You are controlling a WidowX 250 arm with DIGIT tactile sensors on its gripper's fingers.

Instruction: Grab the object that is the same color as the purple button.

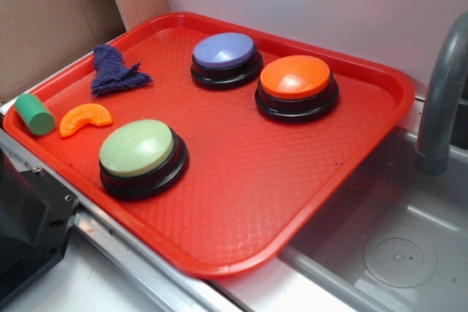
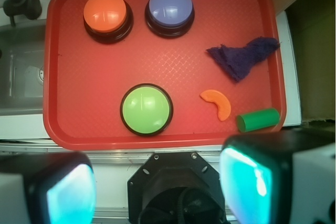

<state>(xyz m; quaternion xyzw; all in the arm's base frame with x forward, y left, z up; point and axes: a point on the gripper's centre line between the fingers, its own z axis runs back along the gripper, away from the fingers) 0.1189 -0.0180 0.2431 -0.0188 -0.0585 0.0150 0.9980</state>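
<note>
A dark purple fuzzy cloth scrap, the object (image 1: 115,72) (image 2: 242,56), lies at the far left corner of the red tray (image 1: 241,195) (image 2: 73,114). The purple button (image 1: 226,58) (image 2: 169,10), lavender-topped on a black base, stands at the tray's back. My gripper (image 2: 157,187) hangs high above the tray's near side, over the robot base, well apart from the cloth. It is open, with its two teal pads (image 2: 247,182) wide apart and nothing between them. The exterior view does not show the gripper.
An orange button (image 1: 296,85) (image 2: 107,15), a green button (image 1: 140,156) (image 2: 146,109), an orange curved slice (image 1: 85,118) (image 2: 218,103) and a green cylinder (image 1: 34,113) (image 2: 258,119) also sit on the tray. A sink (image 1: 380,239) with a grey faucet (image 1: 442,85) lies to the right. The black robot base (image 1: 25,217) (image 2: 176,187) stands by the tray's near edge.
</note>
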